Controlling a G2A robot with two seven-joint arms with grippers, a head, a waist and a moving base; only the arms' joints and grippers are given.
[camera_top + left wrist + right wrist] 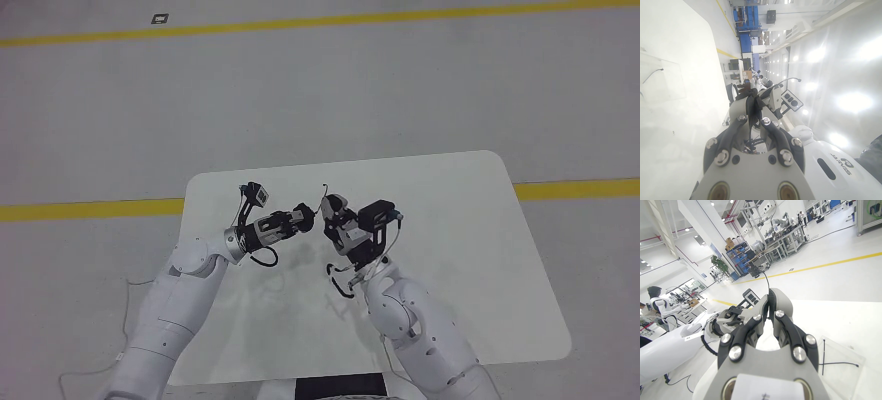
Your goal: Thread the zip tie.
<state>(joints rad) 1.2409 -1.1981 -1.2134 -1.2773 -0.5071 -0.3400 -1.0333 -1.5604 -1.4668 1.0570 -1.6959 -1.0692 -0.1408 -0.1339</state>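
The right jaws are closed on the zip tie (767,279), pinching it between their dark pads so that the thin black strap rises out of the tips and curves away in free air (its small head shows at the far end in the left wrist view). The left jaws are also pressed together, tip to tip with the right jaws; whether they pinch any part of the tie cannot be told. Seen from above, the two sets of jaws meet over the middle of the white counter (450,200), held up off its surface, with the strap (323,192) standing as a fine line just above the meeting point. The left arm (200,265) comes in from one side and the right arm (410,310) from the other. On the counter near the arms lies a clear plastic sheet (848,351), and two spare zip ties (824,351) lie crossed on it. Beyond the counter, yellow lines (300,22) run across the grey floor.
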